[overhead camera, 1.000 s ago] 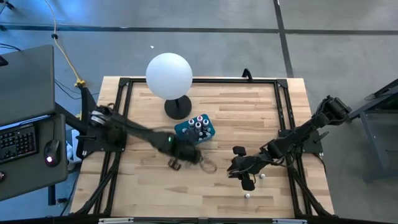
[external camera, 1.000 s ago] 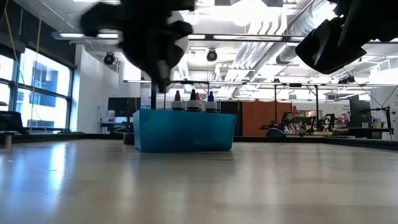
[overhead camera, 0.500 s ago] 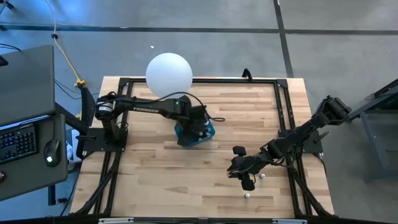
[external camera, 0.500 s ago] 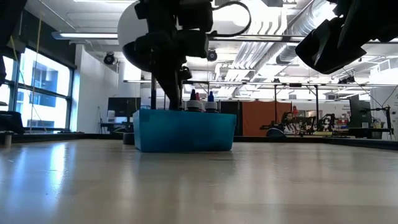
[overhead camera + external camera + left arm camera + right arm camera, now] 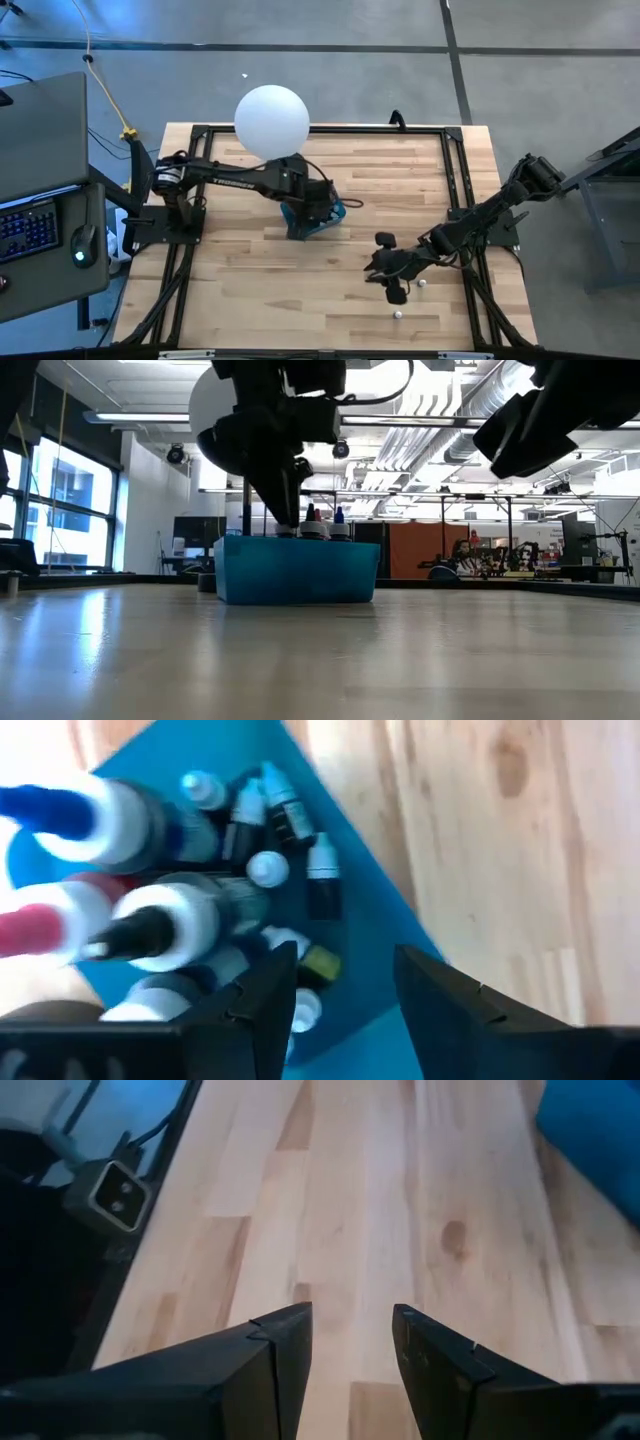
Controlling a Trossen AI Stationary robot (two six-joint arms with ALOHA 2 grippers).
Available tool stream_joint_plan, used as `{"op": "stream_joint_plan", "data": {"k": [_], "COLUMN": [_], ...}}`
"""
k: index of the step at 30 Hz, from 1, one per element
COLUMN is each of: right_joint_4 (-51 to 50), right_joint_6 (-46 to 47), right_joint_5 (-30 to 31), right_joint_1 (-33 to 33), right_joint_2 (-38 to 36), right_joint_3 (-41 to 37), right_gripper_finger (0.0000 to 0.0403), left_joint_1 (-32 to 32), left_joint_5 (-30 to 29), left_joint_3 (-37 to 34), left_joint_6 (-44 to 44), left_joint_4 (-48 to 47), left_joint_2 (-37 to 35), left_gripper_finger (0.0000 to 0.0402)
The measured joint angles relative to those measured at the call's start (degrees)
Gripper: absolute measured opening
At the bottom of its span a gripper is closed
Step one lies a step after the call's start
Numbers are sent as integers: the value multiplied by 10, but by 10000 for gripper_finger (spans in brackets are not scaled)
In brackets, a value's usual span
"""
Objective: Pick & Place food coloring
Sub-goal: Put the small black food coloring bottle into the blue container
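The wooden table (image 5: 250,290) carries a white ball lamp (image 5: 272,120), whose base is hidden under the left arm, and beside it the teal box (image 5: 296,570), partly covered from above by that arm. White lettering runs along the left arm's link, reading TROSSEN. The left gripper (image 5: 340,985) has swung in from the open table in front of the box a second ago and now hangs over the box, jaws apart with nothing between them; the food coloring (image 5: 180,910) bottles stand packed in the box just ahead of the fingertips, their labels blurred. The right gripper (image 5: 350,1335) hovers unchanged near the table's right side, jaws apart and empty, with two small white bottles (image 5: 399,314) on the wood close by.
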Motion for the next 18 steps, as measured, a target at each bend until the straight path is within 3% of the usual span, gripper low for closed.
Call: {"op": "stream_joint_plan", "data": {"k": [9, 14, 18], "right_joint_4": [-1, -15, -32], "right_joint_6": [38, 41, 56], "right_joint_5": [4, 0, -64], "right_joint_1": [0, 7, 15], "right_joint_2": [0, 0, 0], "right_joint_3": [0, 0, 0], "right_gripper_finger": [134, 134, 134], "left_joint_1": [-62, -115, -161], "left_joint_5": [2, 6, 8], "left_joint_3": [105, 109, 32], "left_joint_6": [-46, -74, -89], "left_joint_4": [-220, -193, -114], "left_joint_2": [-41, -113, -174], "left_gripper_finger": [168, 168, 168]}}
